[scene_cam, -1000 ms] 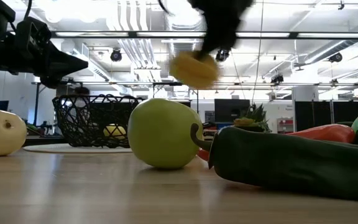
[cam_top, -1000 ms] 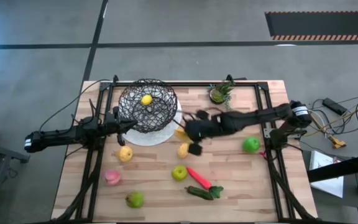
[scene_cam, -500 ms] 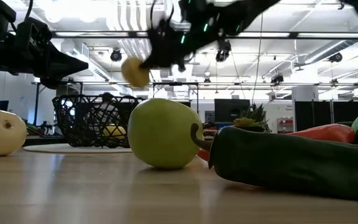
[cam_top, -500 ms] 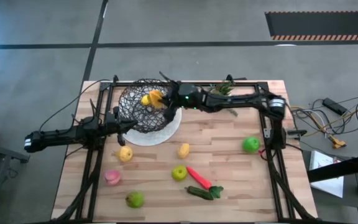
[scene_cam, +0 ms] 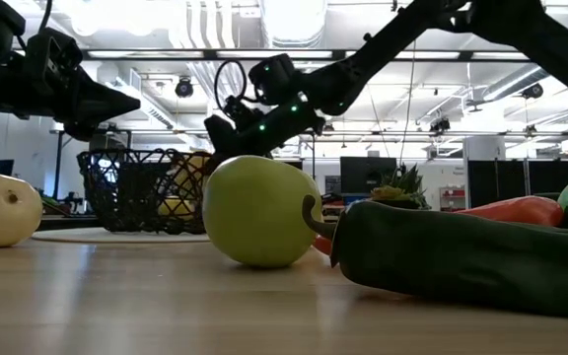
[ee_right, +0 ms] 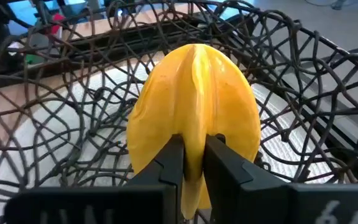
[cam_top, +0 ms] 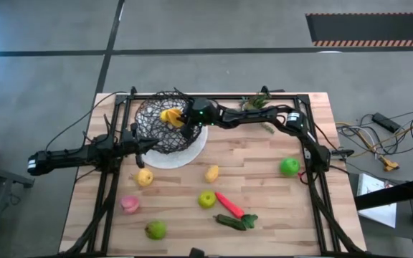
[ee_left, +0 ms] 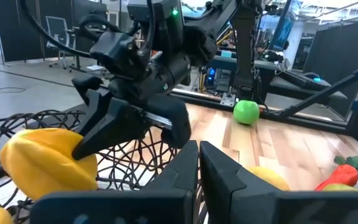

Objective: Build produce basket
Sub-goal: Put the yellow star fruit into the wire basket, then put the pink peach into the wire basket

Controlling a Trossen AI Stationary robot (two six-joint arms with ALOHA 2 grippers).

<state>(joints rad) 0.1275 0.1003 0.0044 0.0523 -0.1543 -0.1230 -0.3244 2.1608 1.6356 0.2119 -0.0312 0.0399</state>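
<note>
Two arms show from above: the right gripper [cam_top: 180,118] reaches over the rim of the basket [cam_top: 149,127] with its fingers nearly closed on a yellow ridged fruit [cam_top: 169,115], while the left gripper [cam_top: 151,144] sits against the basket's near wall, beside the white plate [cam_top: 196,147]. The right wrist view adds what the overhead cannot: the yellow ridged fruit [ee_right: 193,118] is pinched at its lower end between both fingers [ee_right: 165,163], hanging just above the mesh floor of the basket [ee_right: 303,93], with the plate visible through the weave. The left wrist view shows the right gripper [ee_left: 98,134] from the side, clamped on the fruit [ee_left: 45,165], and the left arm's own fingers [ee_left: 179,171] pressed together on nothing.

From table height a green apple [scene_cam: 257,211] blocks the gripper's tip, so the grasp is unseen there; a second yellow piece [scene_cam: 176,207] lies low in the basket [scene_cam: 131,187], too hidden by mesh to identify. A cucumber [scene_cam: 461,258] is cut off at the edge.

Half a second ago the right gripper held the fruit higher, above the basket's rim; now it has come down inside. The left arm has not moved.
</note>
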